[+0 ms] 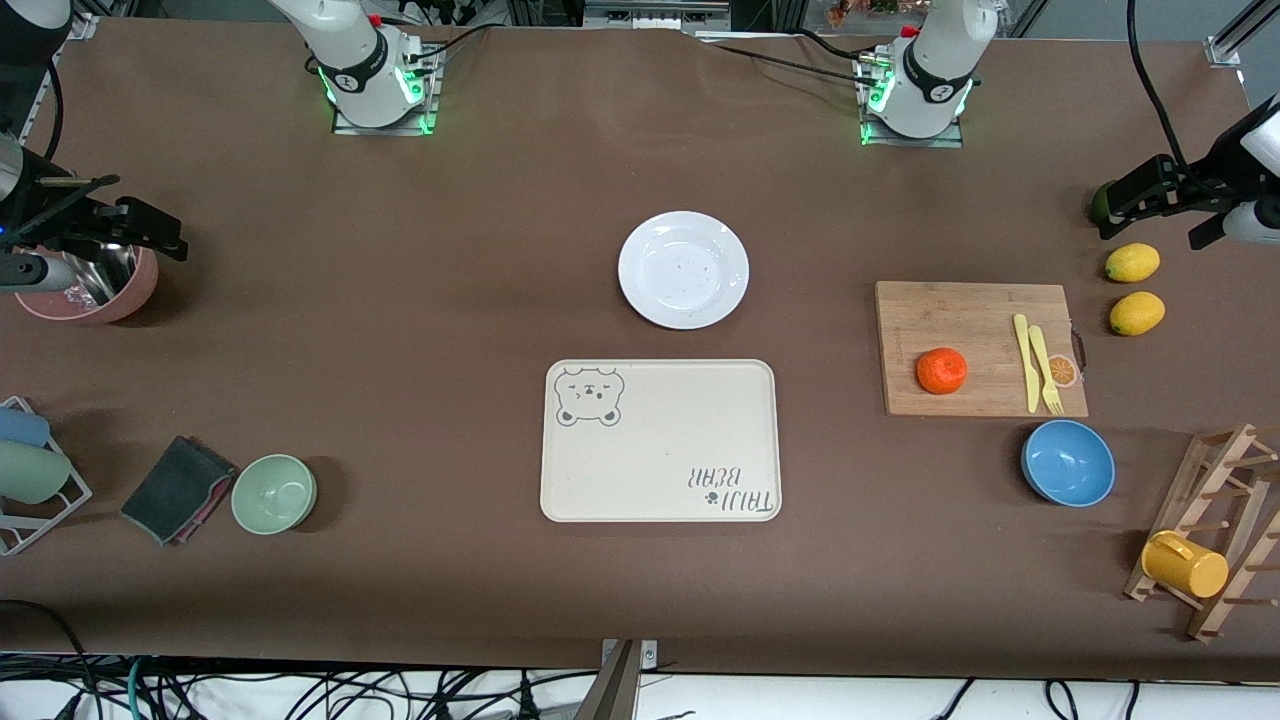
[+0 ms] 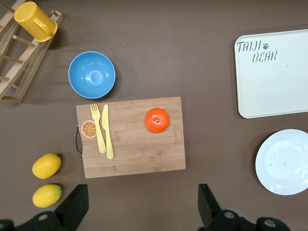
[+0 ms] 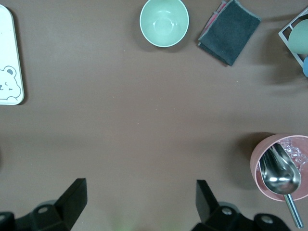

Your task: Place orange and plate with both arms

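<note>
The orange (image 1: 941, 370) is seen on the cutting board (image 1: 960, 330), the plate (image 1: 683, 269) bare above the tray (image 1: 660, 440), a scoop (image 3: 279, 175) in the pink bowl (image 3: 262, 180), while left hand (image 2: 142, 209) and right hand (image 3: 140, 207) are held spread, empty.

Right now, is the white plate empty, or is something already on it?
Empty. The plate lies bare on the table; the orange sits on the cutting board, apart from it.
</note>
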Controlling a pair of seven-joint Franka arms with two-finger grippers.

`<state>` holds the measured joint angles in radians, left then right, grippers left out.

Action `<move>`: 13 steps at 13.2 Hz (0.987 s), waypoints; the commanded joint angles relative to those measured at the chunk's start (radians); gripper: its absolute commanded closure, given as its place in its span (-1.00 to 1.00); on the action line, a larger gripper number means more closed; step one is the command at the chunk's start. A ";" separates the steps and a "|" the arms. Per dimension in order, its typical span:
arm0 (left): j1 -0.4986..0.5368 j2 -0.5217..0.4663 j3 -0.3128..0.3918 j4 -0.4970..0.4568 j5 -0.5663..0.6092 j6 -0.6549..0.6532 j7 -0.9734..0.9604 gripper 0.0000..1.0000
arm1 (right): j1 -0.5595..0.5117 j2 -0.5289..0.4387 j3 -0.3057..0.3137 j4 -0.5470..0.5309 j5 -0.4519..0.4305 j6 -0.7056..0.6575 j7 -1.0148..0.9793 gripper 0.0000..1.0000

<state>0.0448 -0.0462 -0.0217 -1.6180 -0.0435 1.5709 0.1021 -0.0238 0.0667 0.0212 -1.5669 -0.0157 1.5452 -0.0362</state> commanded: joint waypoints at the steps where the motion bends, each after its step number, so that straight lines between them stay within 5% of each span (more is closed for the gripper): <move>1: -0.003 0.016 -0.001 0.035 0.034 -0.023 -0.001 -1.00 | 0.001 0.002 0.002 0.024 0.008 -0.020 0.002 -1.00; 13: 0.000 0.014 0.003 0.032 0.036 -0.124 -0.089 -1.00 | 0.001 0.002 0.002 0.024 0.011 -0.020 -0.001 -1.00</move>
<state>0.0465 -0.0446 -0.0185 -1.6174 -0.0434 1.4806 0.0670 -0.0237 0.0667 0.0216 -1.5669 -0.0156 1.5452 -0.0362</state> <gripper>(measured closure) 0.000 0.000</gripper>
